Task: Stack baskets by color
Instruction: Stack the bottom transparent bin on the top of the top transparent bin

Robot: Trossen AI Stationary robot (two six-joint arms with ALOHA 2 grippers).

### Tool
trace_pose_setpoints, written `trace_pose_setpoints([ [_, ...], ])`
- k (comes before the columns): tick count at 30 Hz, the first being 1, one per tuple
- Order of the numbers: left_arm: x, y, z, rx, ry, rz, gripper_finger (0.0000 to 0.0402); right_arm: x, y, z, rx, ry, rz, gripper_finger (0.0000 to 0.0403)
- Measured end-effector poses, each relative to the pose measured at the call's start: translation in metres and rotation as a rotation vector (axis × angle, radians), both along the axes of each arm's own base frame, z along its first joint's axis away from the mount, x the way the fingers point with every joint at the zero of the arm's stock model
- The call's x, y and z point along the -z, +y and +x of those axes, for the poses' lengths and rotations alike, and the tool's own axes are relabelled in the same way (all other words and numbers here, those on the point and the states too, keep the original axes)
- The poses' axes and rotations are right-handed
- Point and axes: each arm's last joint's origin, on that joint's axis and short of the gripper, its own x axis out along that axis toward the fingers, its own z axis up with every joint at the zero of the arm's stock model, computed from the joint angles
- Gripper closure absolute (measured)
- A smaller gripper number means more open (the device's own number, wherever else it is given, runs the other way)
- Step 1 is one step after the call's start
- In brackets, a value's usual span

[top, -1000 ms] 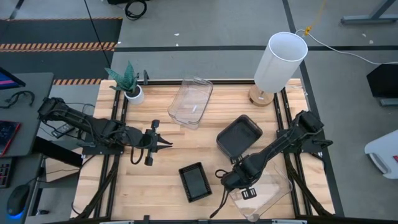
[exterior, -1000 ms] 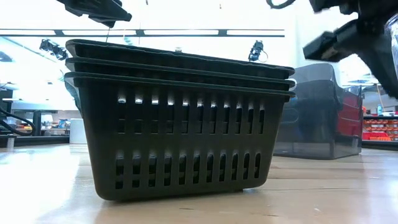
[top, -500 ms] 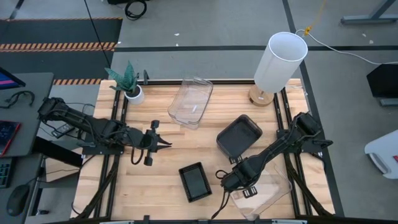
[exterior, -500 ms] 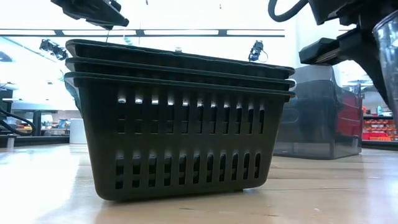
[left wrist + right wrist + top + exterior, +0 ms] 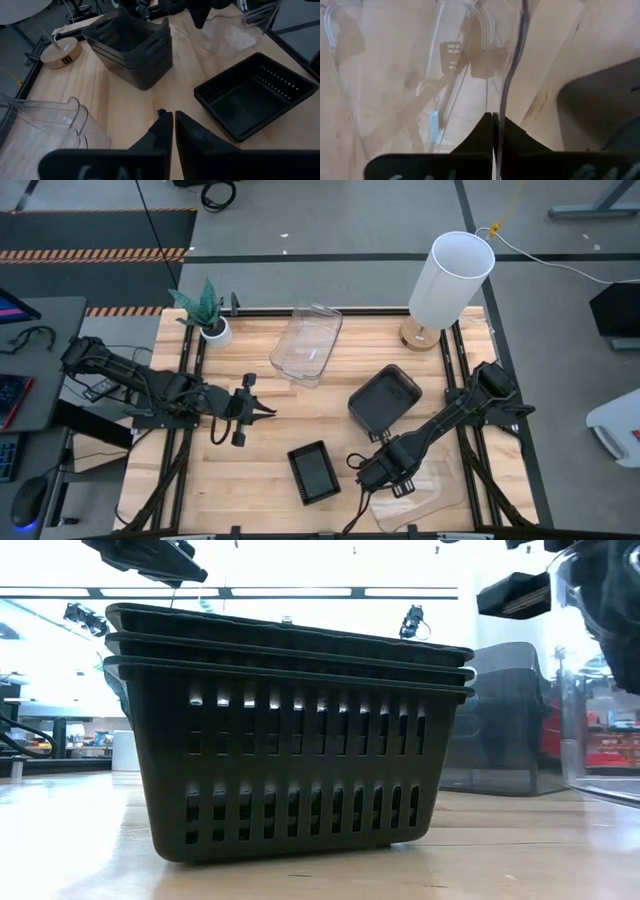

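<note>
A stack of black mesh baskets [image 5: 314,472] stands near the front middle of the table, and a smoky grey stack [image 5: 383,400] stands behind it to the right. A stack of clear baskets [image 5: 307,343] rests on its bottom at the far middle. Another clear basket [image 5: 418,498] is at the near right, with my right gripper [image 5: 385,477] shut on its left end. In the low view this clear basket [image 5: 598,690] shows at the right. My left gripper [image 5: 268,410] hangs shut and empty over the table's left middle. My right gripper pinches the clear basket's thin side wall [image 5: 504,100] at its rim between the two fingers, one inside the basket and one outside. The fingers come from above, pointing down. In the low view the basket's bottom edge [image 5: 600,790] rests on the tabletop.
A tall white lamp [image 5: 448,280] stands at the far right corner and a small potted plant [image 5: 208,315] at the far left. Bare wood lies between the left gripper and the black stack.
My right gripper has shut on the clear basket's wall. The basket has shifted a little toward the table's left and has come farther into the low view from the right.
</note>
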Motion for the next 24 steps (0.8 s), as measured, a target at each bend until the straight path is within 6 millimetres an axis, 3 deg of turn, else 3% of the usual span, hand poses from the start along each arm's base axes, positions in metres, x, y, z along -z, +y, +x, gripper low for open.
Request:
trace_pose_setpoints([
  [14,0.000,-0.003,-0.001,-0.009,0.002,-0.051,0.0369,-0.009,-0.003,-0.005,0.016,0.012,0.016,0.0400],
  [24,0.001,-0.003,-0.002,-0.044,0.016,-0.116,0.0356,-0.018,-0.020,0.002,0.353,0.017,0.068,0.0399],
])
